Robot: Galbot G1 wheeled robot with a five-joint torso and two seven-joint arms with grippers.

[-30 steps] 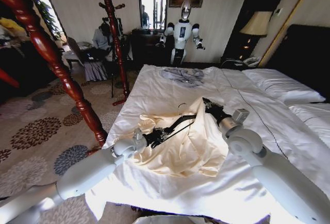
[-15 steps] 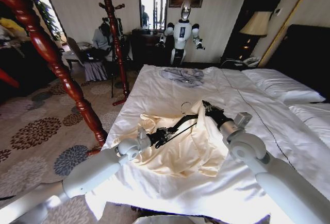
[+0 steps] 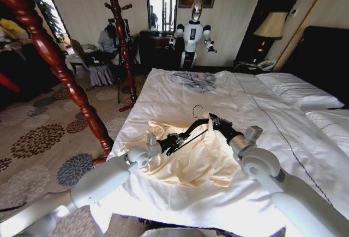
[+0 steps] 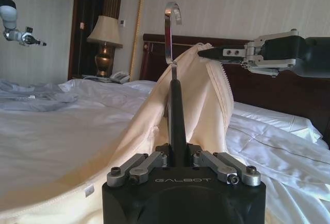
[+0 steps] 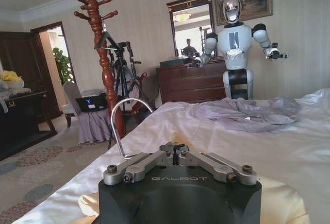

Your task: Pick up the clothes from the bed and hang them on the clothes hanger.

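Cream clothes [image 3: 193, 155] on bed [image 3: 272, 111] | left gripper [image 3: 173, 139] clamps clothes hanger [image 3: 191, 129] | right gripper [image 3: 214, 120] pinches collar

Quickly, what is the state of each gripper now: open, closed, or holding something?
Left gripper: closed on the slim black clothes hanger.
Right gripper: closed on the pale cream-yellow fabric shirt, above the white bed.
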